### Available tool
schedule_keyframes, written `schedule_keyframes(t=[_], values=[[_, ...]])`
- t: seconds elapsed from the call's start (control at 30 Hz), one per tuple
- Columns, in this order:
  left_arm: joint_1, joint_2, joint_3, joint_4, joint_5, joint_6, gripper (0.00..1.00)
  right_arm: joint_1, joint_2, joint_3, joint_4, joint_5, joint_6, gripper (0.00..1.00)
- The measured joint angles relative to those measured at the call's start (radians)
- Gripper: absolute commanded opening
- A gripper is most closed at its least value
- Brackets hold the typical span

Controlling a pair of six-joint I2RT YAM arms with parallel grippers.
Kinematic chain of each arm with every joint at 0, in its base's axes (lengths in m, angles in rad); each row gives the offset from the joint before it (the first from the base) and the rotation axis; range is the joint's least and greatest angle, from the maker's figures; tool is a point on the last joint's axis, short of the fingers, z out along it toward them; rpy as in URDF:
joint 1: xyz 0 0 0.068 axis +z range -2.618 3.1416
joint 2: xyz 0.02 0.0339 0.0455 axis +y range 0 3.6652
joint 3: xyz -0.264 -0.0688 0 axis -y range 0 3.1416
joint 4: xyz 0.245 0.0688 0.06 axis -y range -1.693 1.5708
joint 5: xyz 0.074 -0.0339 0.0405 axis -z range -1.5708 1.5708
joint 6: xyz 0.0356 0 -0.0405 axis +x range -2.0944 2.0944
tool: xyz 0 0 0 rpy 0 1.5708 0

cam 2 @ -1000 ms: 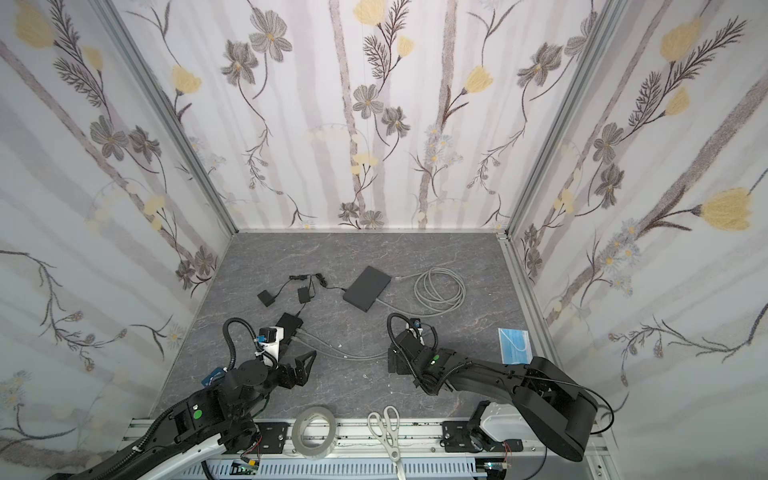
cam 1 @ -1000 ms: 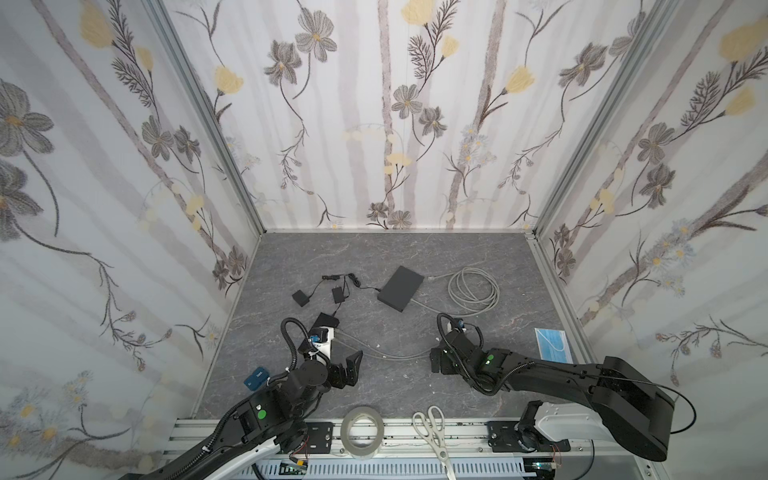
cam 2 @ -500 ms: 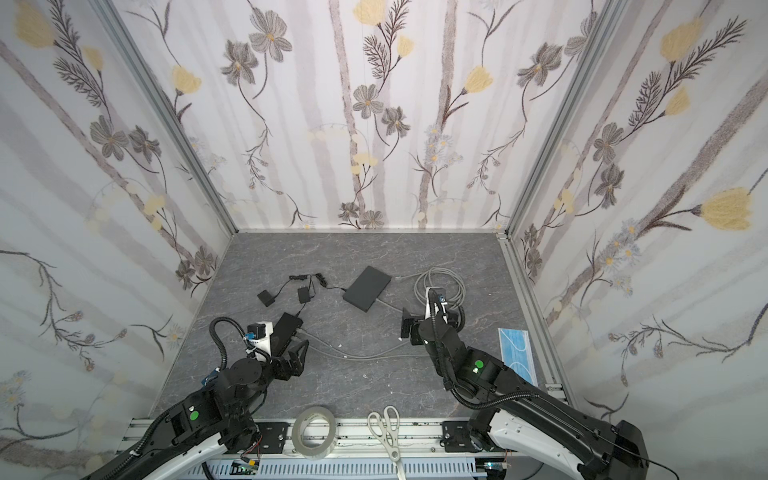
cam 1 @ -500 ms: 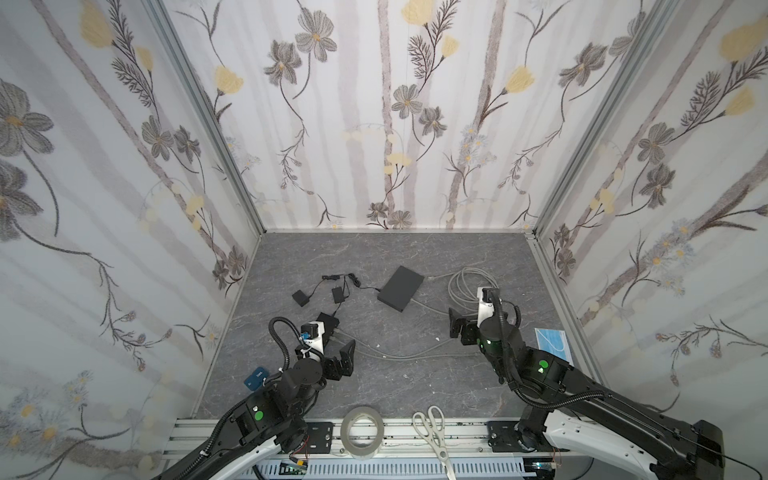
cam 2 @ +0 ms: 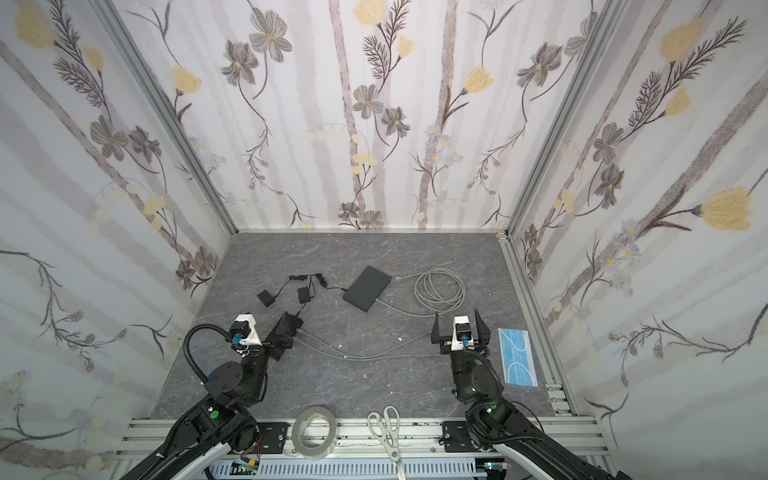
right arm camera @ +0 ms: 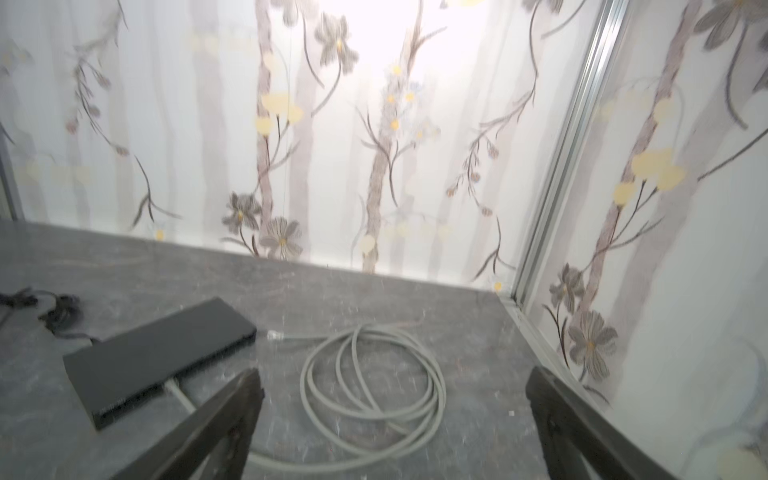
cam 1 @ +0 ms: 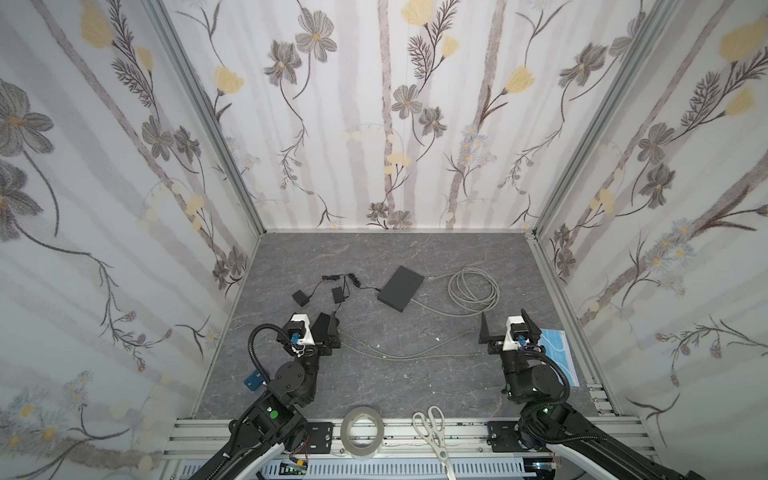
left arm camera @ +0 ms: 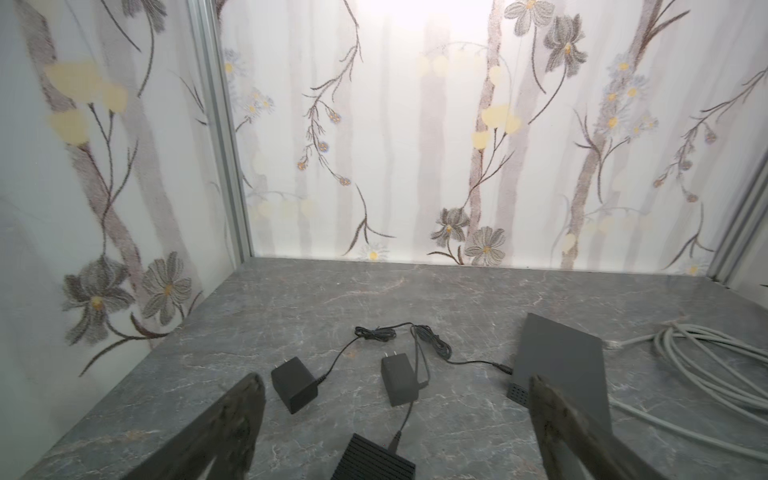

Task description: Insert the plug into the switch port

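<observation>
The worktop (cam 1: 374,382) carries the same layout as one second earlier; no loose item on it has shifted.

The right arm (cam 1: 536,382) shows the main change. A second ago it lay stretched low across the near middle of the worktop. It now stands drawn back to the right side, beside the blue face mask (cam 1: 557,353), pointing toward the back wall. The right jaws are spread fully apart and hold nothing.

The left arm (cam 1: 291,378) has moved only slightly, toward the left and farther from the front rail. The left jaws are likewise spread wide and empty, above a small ribbed black box (left arm camera: 374,457).

The switch (cam 1: 401,288) lies flat mid-worktop. The grey cable coil (right arm camera: 438,388) rests to its right. Two power adapters (left arm camera: 293,388) lie to its left.

The plug (right arm camera: 274,334) lies on the worktop just beside the switch's far corner, not inserted and well apart from both jaws.
</observation>
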Motion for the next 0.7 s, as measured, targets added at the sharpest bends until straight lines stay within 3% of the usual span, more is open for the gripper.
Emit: schedule_keyframes(t=[0.17,0.33,0.7], values=[[0.164,0.161,-0.010,0.124,0.101,0.017,1.00,-0.212,-0.034,0.000,0.157,-0.188,-0.048,1.00],[0.256,0.382,0.026,0.189,0.167,0.024,1.00,-0.423,0.133,0.000,0.270,-0.366,0.024,1.00],[0.387,0.930,0.105,0.465,0.272,0.013,1.00,-0.491,0.758,-0.001,0.720,-0.570,0.084,1.00]])
